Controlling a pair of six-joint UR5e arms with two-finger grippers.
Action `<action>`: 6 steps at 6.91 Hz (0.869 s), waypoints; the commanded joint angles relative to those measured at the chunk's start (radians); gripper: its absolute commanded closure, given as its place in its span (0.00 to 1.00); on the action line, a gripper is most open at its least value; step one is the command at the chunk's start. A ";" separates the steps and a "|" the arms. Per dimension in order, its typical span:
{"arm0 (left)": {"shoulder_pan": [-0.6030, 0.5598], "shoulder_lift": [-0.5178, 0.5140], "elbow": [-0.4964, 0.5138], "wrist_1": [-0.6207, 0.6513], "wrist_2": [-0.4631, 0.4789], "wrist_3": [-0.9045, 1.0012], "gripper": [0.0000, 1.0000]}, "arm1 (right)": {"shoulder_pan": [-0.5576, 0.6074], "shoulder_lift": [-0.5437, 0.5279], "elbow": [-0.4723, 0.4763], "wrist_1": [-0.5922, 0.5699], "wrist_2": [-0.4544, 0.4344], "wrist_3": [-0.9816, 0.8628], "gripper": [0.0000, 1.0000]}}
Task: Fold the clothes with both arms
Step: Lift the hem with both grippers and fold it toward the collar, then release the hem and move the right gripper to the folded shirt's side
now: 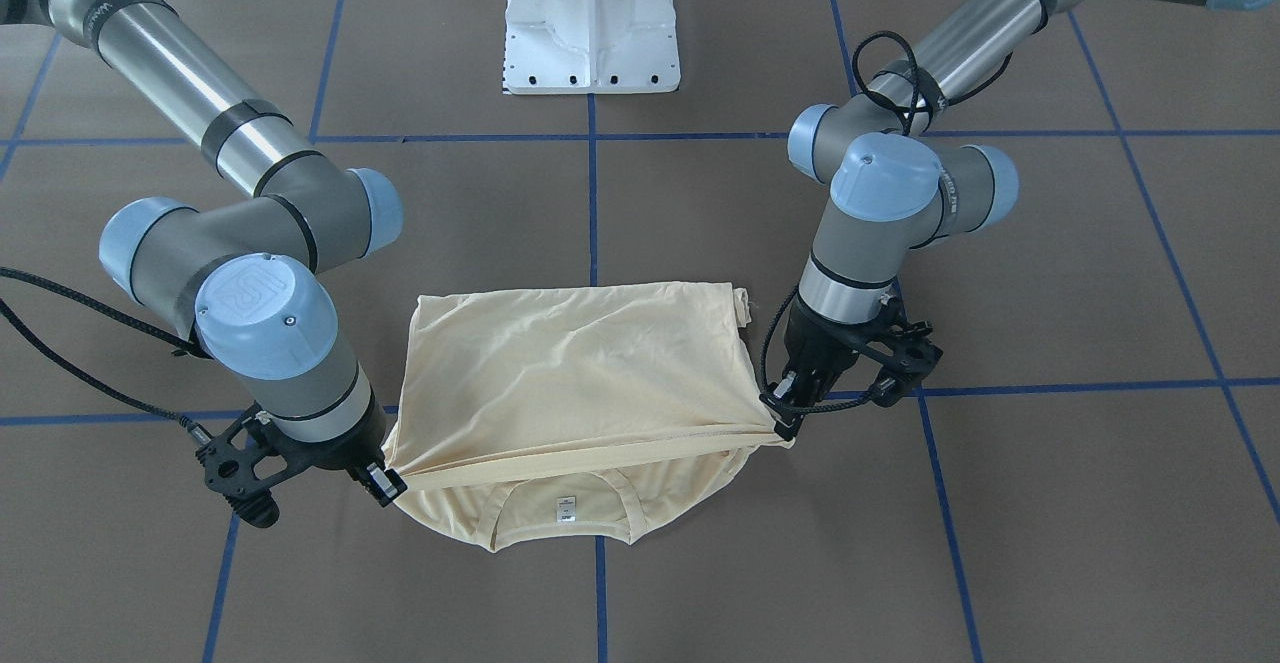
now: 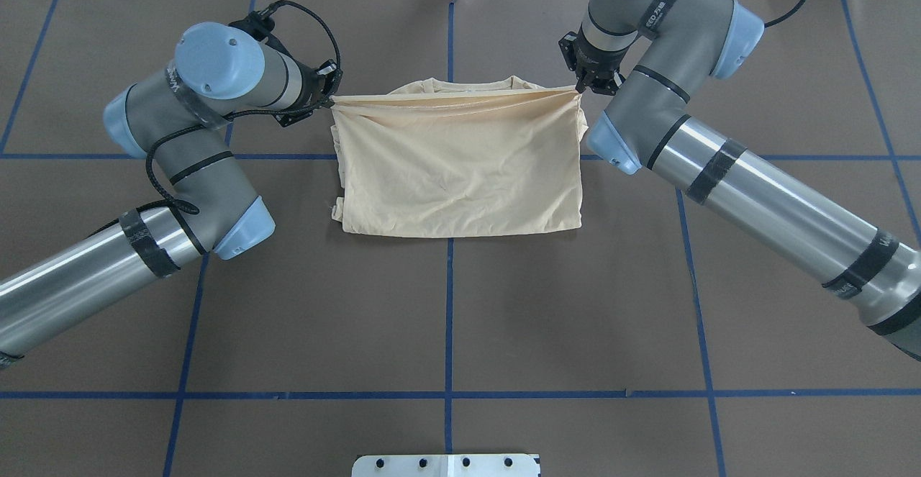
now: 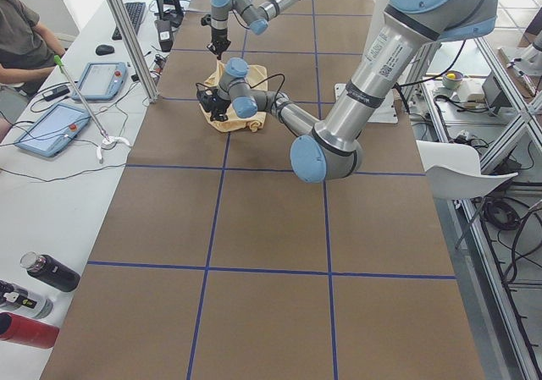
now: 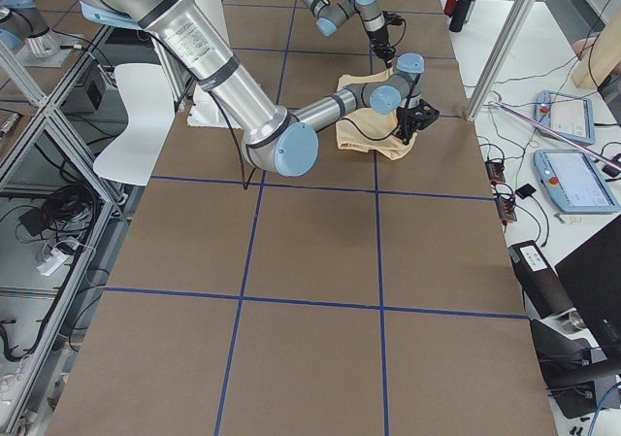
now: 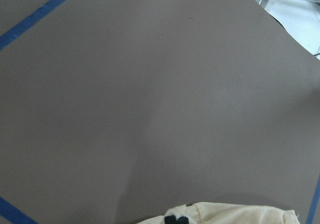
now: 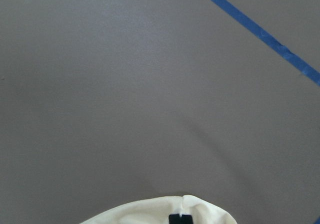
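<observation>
The pale cream shirt [image 2: 460,167] lies folded on the brown table, print hidden. Its ribbed collar and white neck label [image 1: 565,511] show at the far edge from the robot. A doubled fabric edge is stretched taut between the two grippers, just above the collar. My left gripper [image 2: 332,100] is shut on that edge's corner, on the right in the front-facing view [image 1: 785,425]. My right gripper [image 2: 581,89] is shut on the opposite corner [image 1: 388,484]. Each wrist view shows only a scrap of cream cloth [image 5: 235,215] [image 6: 150,215] at the black fingertips.
The white pedestal base [image 1: 592,23] stands behind the shirt on the robot's side. Blue tape lines [image 2: 450,319] grid the table. A side desk with tablets [image 3: 51,126], bottles [image 3: 47,272] and a seated person [image 3: 21,37] runs along the far edge.
</observation>
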 commanded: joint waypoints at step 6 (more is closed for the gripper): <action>-0.011 -0.001 0.050 -0.097 0.003 0.007 0.63 | -0.014 0.022 -0.029 0.005 -0.014 -0.041 0.26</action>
